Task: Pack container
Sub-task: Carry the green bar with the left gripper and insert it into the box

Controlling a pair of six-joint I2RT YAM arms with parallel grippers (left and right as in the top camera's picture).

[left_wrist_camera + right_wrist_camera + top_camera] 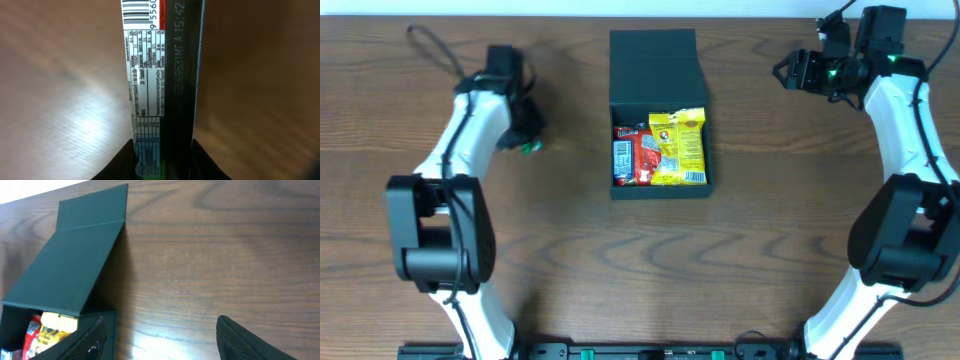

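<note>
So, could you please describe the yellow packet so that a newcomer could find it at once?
At the middle of the table sits the dark open container. Inside, against its right wall, lies the yellow packet. It is the largest and the only yellow one, beside a red packet and a blue-and-white packet.

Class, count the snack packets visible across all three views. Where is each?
4. Three lie in the dark teal cardboard box: a yellow packet, a red packet and a blue-and-white packet. A dark barcoded packet sits between the fingers of the left gripper. Others may lie hidden underneath.
</note>
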